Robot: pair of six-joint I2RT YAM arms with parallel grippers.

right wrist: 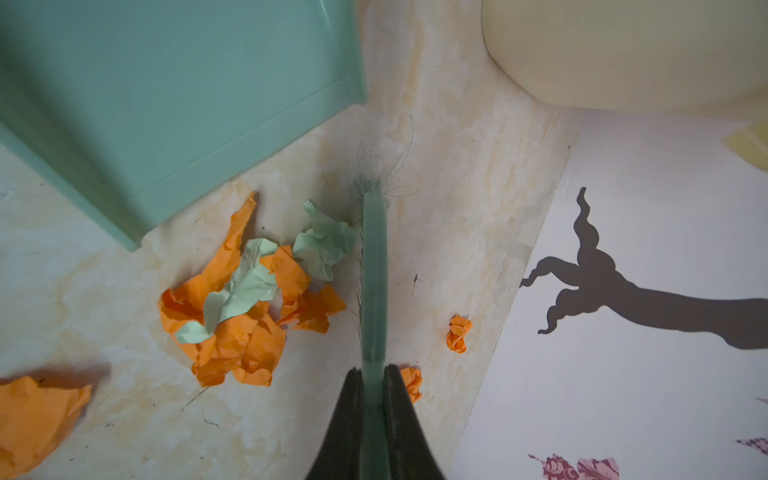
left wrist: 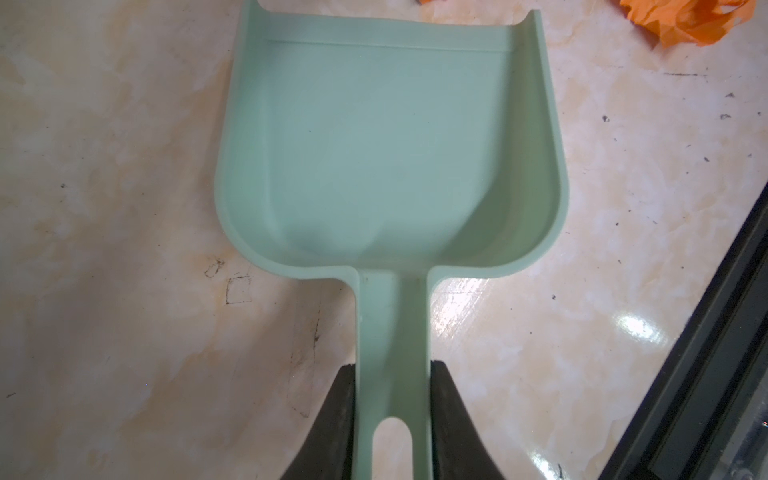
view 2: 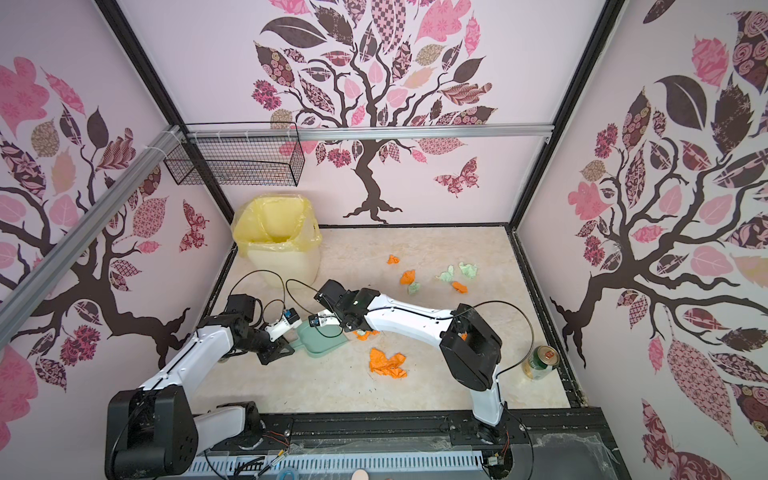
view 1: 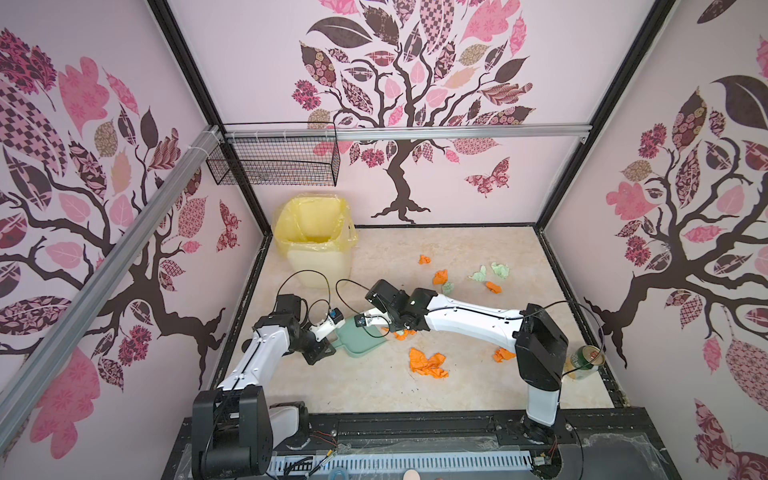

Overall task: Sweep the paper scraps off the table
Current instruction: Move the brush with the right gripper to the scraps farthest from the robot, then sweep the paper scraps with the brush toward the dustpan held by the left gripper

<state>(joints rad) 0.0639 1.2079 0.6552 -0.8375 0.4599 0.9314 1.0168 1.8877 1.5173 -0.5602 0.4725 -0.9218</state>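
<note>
Scraps (right wrist: 232,299) lie heaped on the tabletop (right wrist: 83,270) just beside the right fingers (right wrist: 355,386), clamped tight on the brush (right wrist: 374,270); left fingers (left wrist: 347,382) pinch the dustpan (left wrist: 390,145) handle between them.

Orange paper scrap (right wrist: 37,419) partly off-frame

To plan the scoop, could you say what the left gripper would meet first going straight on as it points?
Carrying the dustpan ahead of it, the left gripper would probably meet the bare tabletop under the dustpan first; depth is unclear.
</note>
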